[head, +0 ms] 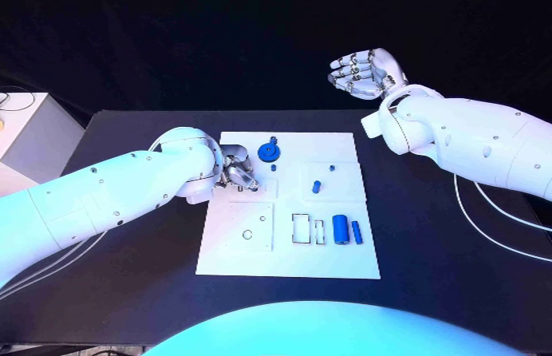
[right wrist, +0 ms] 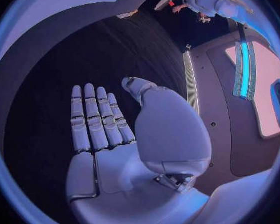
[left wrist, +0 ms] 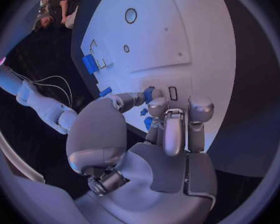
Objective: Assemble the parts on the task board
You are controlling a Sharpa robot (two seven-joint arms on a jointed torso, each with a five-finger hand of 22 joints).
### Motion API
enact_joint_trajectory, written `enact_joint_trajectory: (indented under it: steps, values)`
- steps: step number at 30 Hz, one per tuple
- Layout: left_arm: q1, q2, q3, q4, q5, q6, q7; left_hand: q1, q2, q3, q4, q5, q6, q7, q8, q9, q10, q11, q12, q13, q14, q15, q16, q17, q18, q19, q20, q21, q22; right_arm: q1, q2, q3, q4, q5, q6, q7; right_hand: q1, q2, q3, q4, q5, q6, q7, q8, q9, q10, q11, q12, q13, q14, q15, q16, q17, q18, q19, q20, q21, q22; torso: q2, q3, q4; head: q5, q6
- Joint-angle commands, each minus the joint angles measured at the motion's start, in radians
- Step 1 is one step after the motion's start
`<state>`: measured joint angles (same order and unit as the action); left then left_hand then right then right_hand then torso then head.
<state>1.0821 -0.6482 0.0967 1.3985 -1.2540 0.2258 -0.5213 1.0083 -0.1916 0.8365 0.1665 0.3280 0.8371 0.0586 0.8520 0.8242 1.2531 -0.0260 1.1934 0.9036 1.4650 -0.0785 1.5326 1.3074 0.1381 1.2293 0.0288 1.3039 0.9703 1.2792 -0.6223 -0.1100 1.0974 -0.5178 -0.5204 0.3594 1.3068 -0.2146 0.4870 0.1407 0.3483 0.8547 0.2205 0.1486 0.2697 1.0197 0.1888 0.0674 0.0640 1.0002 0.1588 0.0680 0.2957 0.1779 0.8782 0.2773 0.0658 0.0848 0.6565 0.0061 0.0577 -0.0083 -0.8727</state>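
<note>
The white rectangular task board (head: 288,244) lies in the middle of the black table (head: 138,292), and I describe all places from it. The left hand (head: 236,172) is low over the board's left part, near its far end, beside a shallow square recess. In the left wrist view its fingers (left wrist: 171,129) are curled together and point down at the board, and a small blue piece (left wrist: 149,93) shows just at the fingertips. I cannot tell if the hand pinches this piece or only touches it, because the fingers hide the contact.

The right hand (head: 366,73) is well away from the board, beyond its far right corner and raised above the table. The right wrist view shows its palm flat and its fingers (right wrist: 93,119) straight and side by side, with nothing in it.

On the board, a round blue gear-like part (head: 270,151) sits near the far edge. A small blue peg (head: 317,187) stands close to the middle. A thick blue cylinder (head: 341,229) and a thinner blue cylinder (head: 356,232) lie near the right side, next to empty rectangular slots.

I judge that the step in hand is picking up or seating one small part at the far left region. The assembly seems to be at an early stage, since several parts lie loose. The next move probably calls for the left hand to open its fingers.
</note>
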Motion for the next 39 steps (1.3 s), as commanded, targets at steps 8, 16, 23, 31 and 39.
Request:
enact_joint_trajectory:
  steps: [8, 16, 23, 31, 39]
  values:
    - [-0.003, 0.005, -0.006, -0.002, -0.016, 0.029, 0.0, 0.008, 0.014, 0.2, -0.195, 0.007, 0.005, -0.013, 0.004, 0.001, 0.003, -0.001, -0.001, 0.001, 0.081, -0.004, 0.005, 0.183, -0.018, 0.007, 0.001, 0.008, 0.002, 0.001, -0.001, 0.0, 0.005, 0.0, 0.016, 0.01, -0.011, 0.0, -0.003, -0.002, -0.002, 0.0, 0.031, -0.005, -0.002, 0.002, 0.008, -0.005, -0.001, -0.006, 0.003, -0.004, -0.003, 0.006, -0.011, 0.0, -0.003, -0.003, 0.0, 0.0004, 0.0001, 0.0, 0.0]
    - [-0.003, 0.002, -0.006, -0.004, -0.026, 0.027, -0.001, 0.007, 0.011, 0.203, -0.201, 0.018, 0.011, -0.014, 0.006, 0.003, 0.011, -0.003, 0.005, 0.007, 0.084, -0.006, 0.008, 0.191, -0.017, 0.006, 0.0, 0.007, -0.001, 0.001, -0.001, 0.0, 0.005, 0.0, 0.017, 0.01, -0.011, 0.0, -0.003, -0.002, -0.002, 0.0, 0.031, -0.005, -0.002, 0.002, 0.008, -0.005, -0.001, -0.006, 0.003, -0.004, -0.003, 0.006, -0.011, 0.0, -0.003, -0.003, 0.0, 0.0001, 0.0002, 0.0, 0.0]
    - [-0.003, 0.0, -0.004, -0.001, -0.029, 0.032, -0.001, -0.001, 0.006, 0.205, -0.208, 0.052, 0.019, -0.017, 0.006, 0.004, 0.019, -0.005, 0.006, 0.009, 0.085, -0.008, 0.008, 0.191, -0.018, 0.011, -0.002, 0.011, 0.004, 0.001, -0.001, 0.0, 0.005, 0.0, 0.018, 0.01, -0.011, 0.0, -0.003, -0.002, -0.002, 0.0, 0.031, -0.005, -0.002, 0.002, 0.008, -0.005, -0.001, -0.006, 0.003, -0.004, -0.003, 0.006, -0.011, 0.0, -0.003, -0.003, 0.0, 0.0, 0.0006, 0.0, 0.0]
    - [-0.003, 0.002, -0.003, 0.0, -0.028, 0.026, -0.001, -0.002, 0.006, 0.205, -0.21, 0.059, 0.021, -0.018, 0.006, 0.004, 0.022, -0.006, 0.008, 0.012, 0.085, -0.008, 0.007, 0.19, -0.019, 0.013, -0.002, 0.013, 0.007, 0.001, 0.0, 0.0, 0.004, 0.0, 0.019, 0.01, -0.011, 0.0, -0.003, -0.002, -0.002, 0.0, 0.031, -0.005, -0.002, 0.002, 0.008, -0.005, -0.001, -0.006, 0.003, -0.004, -0.003, 0.006, -0.011, 0.0, -0.003, -0.003, 0.0, 0.0008, 0.0, 0.002, 0.0]
    - [-0.003, 0.007, -0.003, -0.001, -0.016, 0.025, -0.001, -0.008, 0.006, 0.201, -0.207, 0.062, 0.024, -0.018, 0.006, 0.004, 0.027, -0.007, 0.01, 0.015, 0.085, -0.009, 0.007, 0.191, -0.019, 0.014, -0.003, 0.013, 0.008, 0.001, 0.001, 0.0, 0.004, 0.0, 0.019, 0.01, -0.011, 0.0, -0.003, -0.002, -0.002, 0.0, 0.031, -0.005, -0.002, 0.002, 0.008, -0.005, -0.001, -0.006, 0.003, -0.004, -0.003, 0.006, -0.011, 0.0, -0.003, -0.003, 0.0, 0.0019, -0.0003, 0.001, 0.0]
